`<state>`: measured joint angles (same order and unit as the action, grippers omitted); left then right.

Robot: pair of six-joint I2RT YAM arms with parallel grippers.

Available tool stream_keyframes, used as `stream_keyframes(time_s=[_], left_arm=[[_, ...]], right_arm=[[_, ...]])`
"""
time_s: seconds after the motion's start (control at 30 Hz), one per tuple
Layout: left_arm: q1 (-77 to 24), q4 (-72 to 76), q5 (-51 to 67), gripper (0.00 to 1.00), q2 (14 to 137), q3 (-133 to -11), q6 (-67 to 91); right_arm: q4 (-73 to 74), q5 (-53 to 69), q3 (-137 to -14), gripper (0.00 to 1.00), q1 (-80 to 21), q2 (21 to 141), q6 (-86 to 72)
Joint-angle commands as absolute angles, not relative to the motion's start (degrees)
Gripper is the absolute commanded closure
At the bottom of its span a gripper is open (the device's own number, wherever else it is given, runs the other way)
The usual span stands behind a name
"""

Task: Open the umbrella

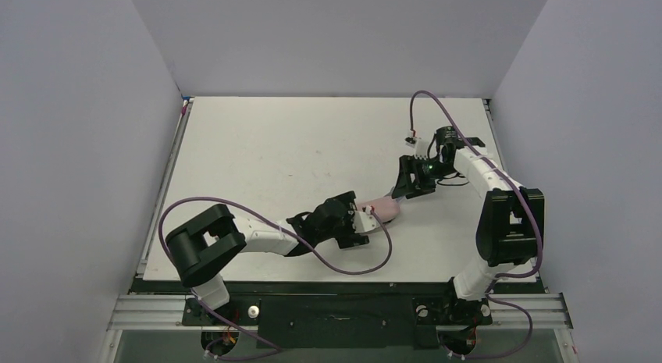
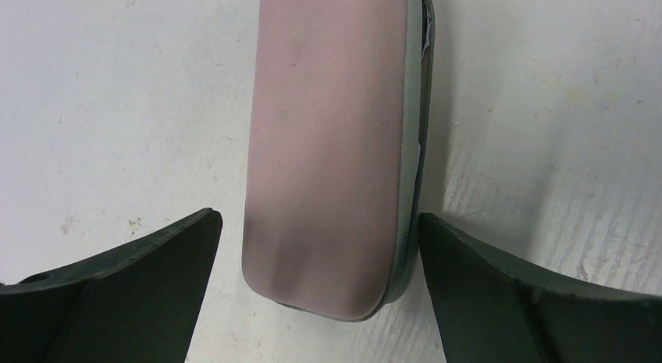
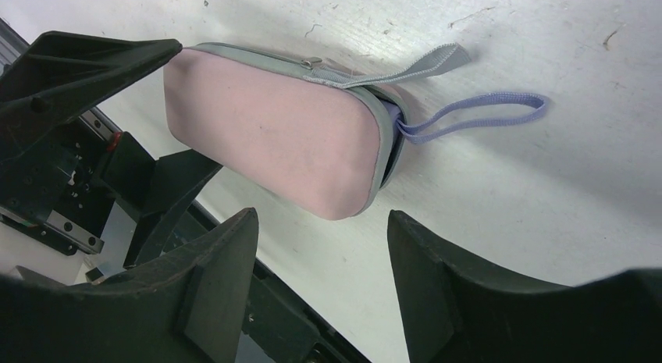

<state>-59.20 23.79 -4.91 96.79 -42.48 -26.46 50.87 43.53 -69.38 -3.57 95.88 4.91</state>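
White tabletop, scuffed and walled in pale grey, carries one pink zip case (image 3: 273,137) near its middle. Only the umbrella's lavender strap (image 3: 468,115) shows, looping out of the case's partly unzipped end beside a grey zipper pull (image 3: 406,68); canopy, shaft and handle are hidden inside. One left gripper (image 2: 320,261) stands wide open astride the case's near end, fingers clear of it. One right gripper (image 3: 322,254) hangs just off the strap end, parted and empty.
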Motion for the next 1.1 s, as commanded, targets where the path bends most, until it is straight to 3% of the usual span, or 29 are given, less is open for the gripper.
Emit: stream_keyframes(time_s=[0.0, 0.5, 1.07], left_arm=[[-59.2, 27.9, -7.3, 0.03, 95.7, -45.1, -28.0], [-52.3, 24.9, -3.3, 0.03, 94.2, -50.0, -26.1], [-43.6, 20.2, 0.8, 0.03, 104.1, -63.7, -20.1]], right_arm=[[51.2, 44.4, -69.6, 0.43, -2.5, 93.6, 7.1], [52.3, 44.5, -70.6, 0.44, -1.5, 93.3, 9.6], [53.5, 41.7, -73.8, 0.46, 1.2, 93.1, 13.9]])
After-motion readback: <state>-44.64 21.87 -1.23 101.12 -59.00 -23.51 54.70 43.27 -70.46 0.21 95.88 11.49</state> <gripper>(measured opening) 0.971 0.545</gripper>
